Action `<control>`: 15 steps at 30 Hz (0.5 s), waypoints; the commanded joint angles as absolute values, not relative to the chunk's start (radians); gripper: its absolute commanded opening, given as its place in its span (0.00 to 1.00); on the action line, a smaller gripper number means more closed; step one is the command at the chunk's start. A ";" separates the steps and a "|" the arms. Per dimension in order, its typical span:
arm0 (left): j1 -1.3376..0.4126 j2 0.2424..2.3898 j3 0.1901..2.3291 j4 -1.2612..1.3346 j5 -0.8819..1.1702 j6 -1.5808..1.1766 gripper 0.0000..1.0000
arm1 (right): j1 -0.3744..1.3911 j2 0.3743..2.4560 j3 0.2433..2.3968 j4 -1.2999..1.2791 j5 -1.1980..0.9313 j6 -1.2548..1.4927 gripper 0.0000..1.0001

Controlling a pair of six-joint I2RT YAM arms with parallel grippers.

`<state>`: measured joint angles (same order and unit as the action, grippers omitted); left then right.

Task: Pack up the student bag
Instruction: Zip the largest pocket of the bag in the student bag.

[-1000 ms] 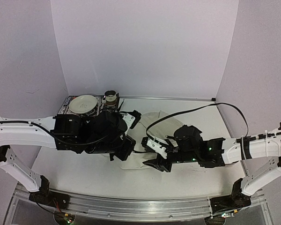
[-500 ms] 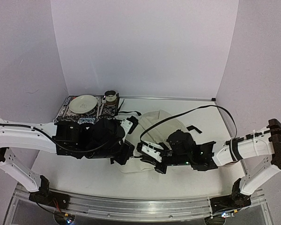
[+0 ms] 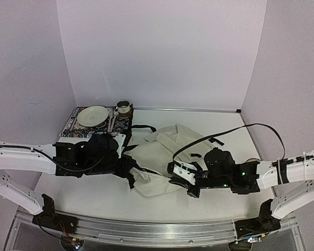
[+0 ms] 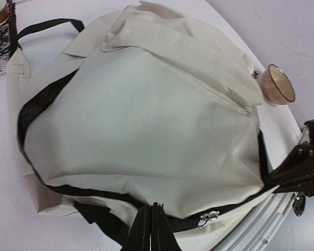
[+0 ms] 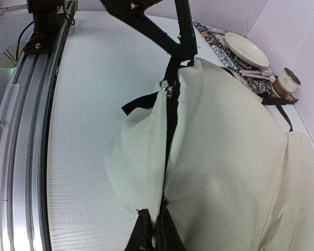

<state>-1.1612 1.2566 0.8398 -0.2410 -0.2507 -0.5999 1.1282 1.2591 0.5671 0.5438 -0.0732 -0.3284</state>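
The student bag [image 3: 156, 157] is lying on the bench [image 3: 89, 193]; the left pincer [image 4: 152, 227] and right pincer [image 5: 153, 230] are each clenching its black zipper edge [image 5: 170, 125].

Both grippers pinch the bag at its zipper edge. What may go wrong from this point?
1. The left gripper and right gripper each hold only a thin edge of the student bag by the zipper. If they pull apart, the fabric may slip out.
2. A small jar sits right beside the bag, so dragging the bag could knock it away.
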 commanded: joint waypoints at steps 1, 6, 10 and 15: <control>-1.097 1.252 0.816 -0.264 -0.342 -0.576 0.00 | 1.126 1.210 0.503 0.446 -0.020 -0.275 0.00; -1.094 1.267 0.791 -0.220 -0.334 -0.558 0.00 | 1.124 1.211 0.496 0.455 0.122 -0.257 0.00; -0.982 1.244 0.725 -0.226 -0.381 -0.617 0.00 | 1.119 1.121 0.452 0.472 0.145 -0.265 0.00; -0.862 1.245 0.681 -0.193 -0.408 -0.632 0.00 | 1.109 0.947 0.366 0.476 0.228 -0.260 0.00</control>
